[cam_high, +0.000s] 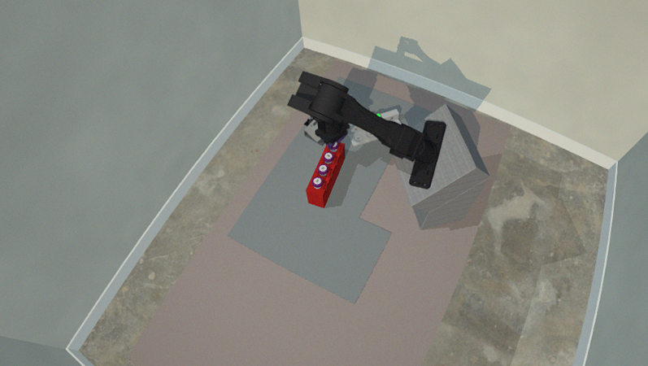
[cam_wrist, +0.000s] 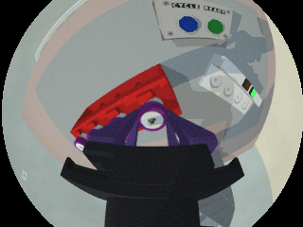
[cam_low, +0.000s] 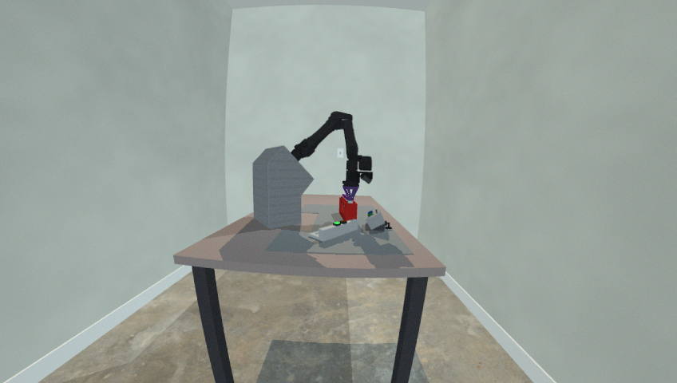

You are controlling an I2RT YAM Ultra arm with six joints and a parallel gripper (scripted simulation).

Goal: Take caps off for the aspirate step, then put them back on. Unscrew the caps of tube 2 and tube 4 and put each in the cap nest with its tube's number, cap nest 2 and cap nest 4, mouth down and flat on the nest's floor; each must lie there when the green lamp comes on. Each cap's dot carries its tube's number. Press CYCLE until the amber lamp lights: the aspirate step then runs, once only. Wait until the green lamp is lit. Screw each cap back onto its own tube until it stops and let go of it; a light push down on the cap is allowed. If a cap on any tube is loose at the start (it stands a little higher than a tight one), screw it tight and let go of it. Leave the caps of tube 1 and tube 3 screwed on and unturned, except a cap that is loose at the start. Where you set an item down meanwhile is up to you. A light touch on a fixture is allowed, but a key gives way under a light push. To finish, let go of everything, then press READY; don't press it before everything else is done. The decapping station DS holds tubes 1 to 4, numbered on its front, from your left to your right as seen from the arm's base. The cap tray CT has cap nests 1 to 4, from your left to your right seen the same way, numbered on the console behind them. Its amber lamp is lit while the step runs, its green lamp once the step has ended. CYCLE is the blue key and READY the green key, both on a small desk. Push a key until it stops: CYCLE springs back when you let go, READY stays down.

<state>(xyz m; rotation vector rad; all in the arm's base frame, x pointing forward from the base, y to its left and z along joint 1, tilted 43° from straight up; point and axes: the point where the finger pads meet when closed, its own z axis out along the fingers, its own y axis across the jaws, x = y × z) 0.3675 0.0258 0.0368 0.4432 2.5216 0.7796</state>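
The pincer (cam_wrist: 151,128) is closed on a purple cap (cam_wrist: 151,120), its purple fingers clamped on either side of it, partly apart around its width. The cap sits at the end of the red decapping station (cam_wrist: 129,97), which runs away to the pincer's left with another cap (cam_wrist: 81,144) visible low at that far end; whether the held cap is seated on its tube cannot be told. Beyond the pincer and to its right lies the cap tray (cam_wrist: 229,86), its green lamp (cam_wrist: 253,93) lit. Farthest ahead stands the small desk (cam_wrist: 169,21) with the blue key (cam_wrist: 187,23) and green key (cam_wrist: 215,26).
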